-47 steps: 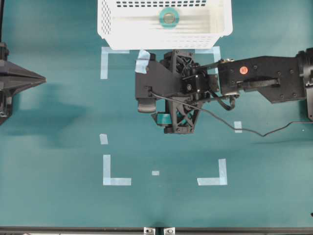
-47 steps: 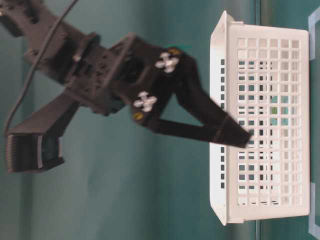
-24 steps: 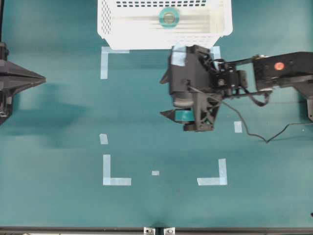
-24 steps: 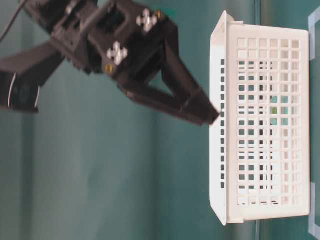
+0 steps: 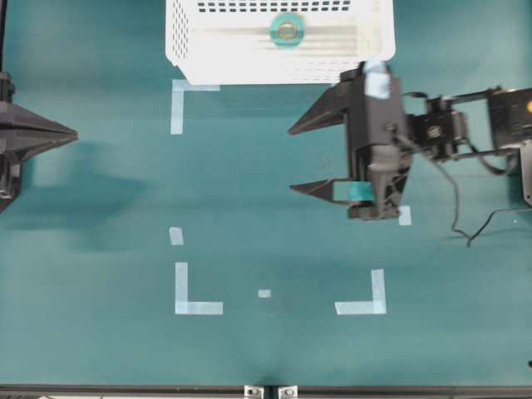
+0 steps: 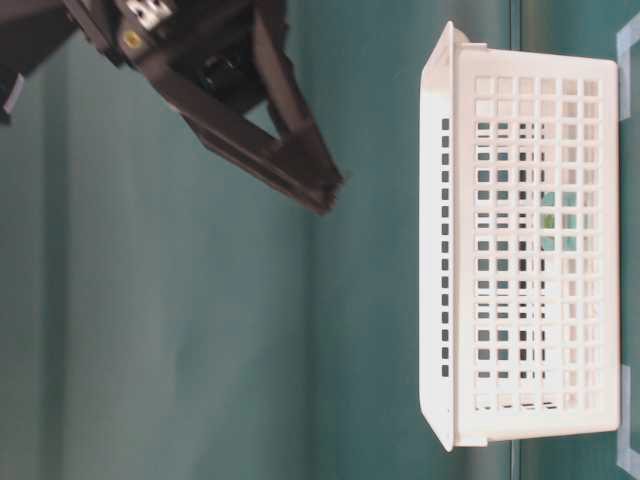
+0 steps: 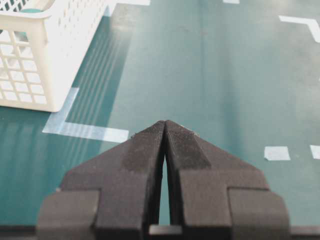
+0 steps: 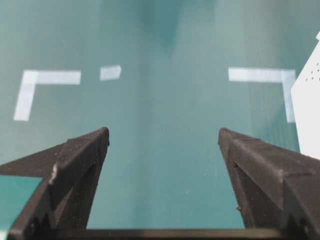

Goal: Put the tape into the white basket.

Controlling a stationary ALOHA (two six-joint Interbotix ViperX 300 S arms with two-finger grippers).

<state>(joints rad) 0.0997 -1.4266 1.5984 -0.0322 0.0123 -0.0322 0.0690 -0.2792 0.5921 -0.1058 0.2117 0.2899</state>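
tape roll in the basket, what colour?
Light blue-turquoise ring, the tape, lying inside the white basket. Clearest in the overhead view.

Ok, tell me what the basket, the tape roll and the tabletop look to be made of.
White basket: seemingly moulded plastic, smooth and slightly glossy, with regular slotted and square perforations. Tape: a turquoise ring around a round core that looks duller, possibly cardboard; too small to be sure. Tabletop: a matte teal surface with soft shading, perhaps a mat or painted board; the pictures leave that open.
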